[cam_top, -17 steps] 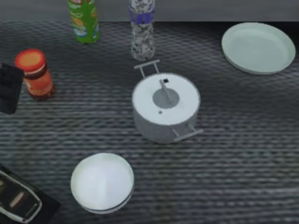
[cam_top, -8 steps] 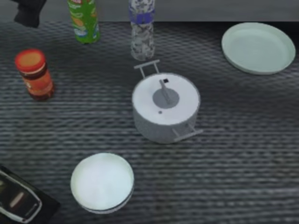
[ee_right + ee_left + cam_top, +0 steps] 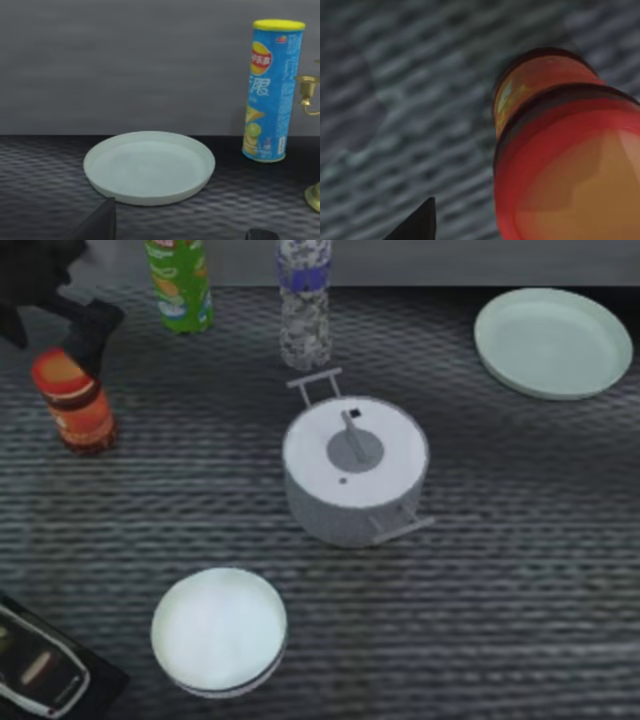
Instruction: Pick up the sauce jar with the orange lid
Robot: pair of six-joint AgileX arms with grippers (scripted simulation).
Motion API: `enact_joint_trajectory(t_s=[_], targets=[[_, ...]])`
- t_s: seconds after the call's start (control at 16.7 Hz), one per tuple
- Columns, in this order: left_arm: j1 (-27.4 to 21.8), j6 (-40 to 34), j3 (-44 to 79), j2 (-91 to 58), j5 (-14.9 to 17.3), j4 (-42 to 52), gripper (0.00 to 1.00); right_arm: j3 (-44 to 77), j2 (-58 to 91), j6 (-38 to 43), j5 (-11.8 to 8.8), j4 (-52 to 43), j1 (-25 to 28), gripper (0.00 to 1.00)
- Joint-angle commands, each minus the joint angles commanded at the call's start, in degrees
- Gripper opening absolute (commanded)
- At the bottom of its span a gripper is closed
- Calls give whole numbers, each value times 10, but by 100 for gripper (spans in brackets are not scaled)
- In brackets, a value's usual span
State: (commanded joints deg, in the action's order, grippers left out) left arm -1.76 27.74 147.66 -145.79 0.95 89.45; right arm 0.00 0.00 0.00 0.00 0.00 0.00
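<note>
**Kid:** What is the biggest thing on the table (image 3: 520, 570)?

**Me:** The white pot with the lid (image 3: 355, 468). It sits in the middle. Next biggest are the pale green plate (image 3: 553, 340) at the far right and the white bowl (image 3: 219, 630) near the front. I don't need any of them.

**Kid:** And the tall things at the back?

**Me:** A green can (image 3: 180, 282) and a clear bottle with a blue band (image 3: 304, 302). Not mine either. My right wrist camera also sees a blue chip can (image 3: 271, 90) beside the plate.

**Kid:** So where is the one you want?

**Me:** The sauce jar with the orange lid (image 3: 74, 400) stands upright on the left side of the table, well apart from the pot. It is on the table, not lifted.

**Kid:** Do you have it?

**Me:** Not yet. My left gripper (image 3: 55, 315) hangs just above the jar and covers part of the lid. My left wrist camera shows the lid very close. One dark fingertip (image 3: 417, 222) is off to the side of the jar, not touching it. I cannot tell if my fingers are spread or pressed together.

**Kid:** What is left?

**Me:** I think nearly all of it: go down around the jar, squeeze, then lift. My right arm is parked out of the top view.
</note>
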Motion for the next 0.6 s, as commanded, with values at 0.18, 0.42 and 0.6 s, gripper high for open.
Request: enact_joint_trajectory(t_s=[0.18, 0.42, 0.6], targets=[[3, 4, 28, -33, -2, 19, 100, 0, 0, 0, 0, 0, 0, 100], [3, 4, 28, -33, -2, 19, 100, 0, 0, 0, 0, 0, 0, 100], [1, 3, 17, -31, -2, 9, 100, 0, 0, 0, 0, 0, 0, 100]])
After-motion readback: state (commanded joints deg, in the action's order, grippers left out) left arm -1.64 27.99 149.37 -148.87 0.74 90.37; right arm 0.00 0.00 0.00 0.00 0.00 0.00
